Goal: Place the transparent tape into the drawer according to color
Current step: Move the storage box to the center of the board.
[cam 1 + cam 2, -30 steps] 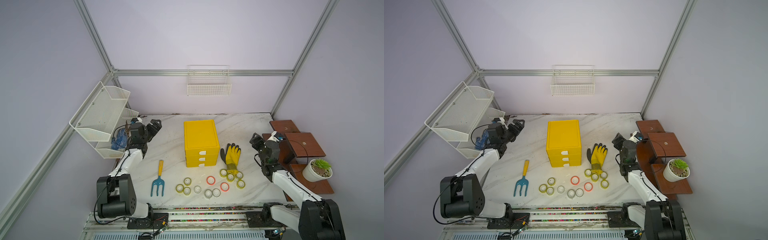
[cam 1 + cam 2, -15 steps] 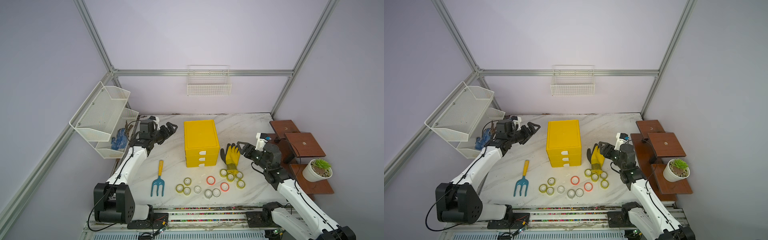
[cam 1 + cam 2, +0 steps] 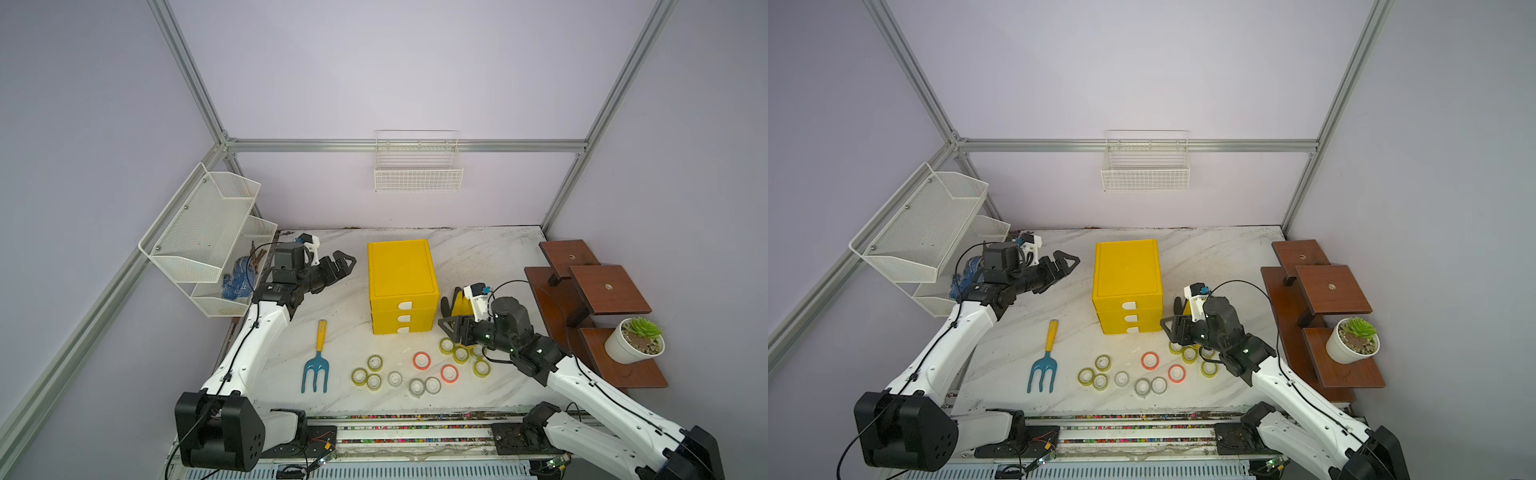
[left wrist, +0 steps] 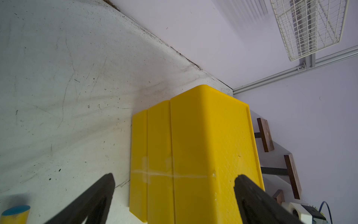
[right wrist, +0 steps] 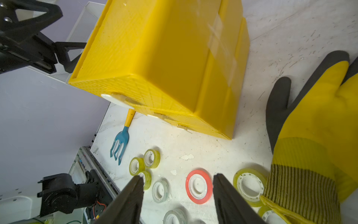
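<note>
The drawer stack is a yellow cabinet [image 3: 401, 270] with three white-tabbed fronts [image 3: 404, 318], all pushed in. Several transparent tape rolls lie on the table in front: yellow-green [image 3: 374, 363], clear [image 3: 395, 378], orange-red [image 3: 421, 360]. My right gripper [image 3: 446, 328] hangs open and empty above the right-hand yellow-green rolls [image 3: 460, 354], by the cabinet's front right corner. In the right wrist view the gripper [image 5: 177, 178] has an orange-red roll [image 5: 198, 186] lying on the table beyond its jaws. My left gripper [image 3: 347, 262] is wide open left of the cabinet [image 4: 193, 145], empty.
A yellow and black glove [image 5: 313, 120] lies right of the cabinet, partly under my right arm. A blue hand rake [image 3: 316, 361] lies front left. Brown stepped shelves [image 3: 602, 291] with a potted plant [image 3: 633, 343] stand at the right. White mesh racks [image 3: 208, 232] hang at the left.
Both arms swung in from the table's sides toward the cabinet. The right gripper narrowed somewhat and moved sideways over the rolls beside the glove. The left gripper stayed wide open.
</note>
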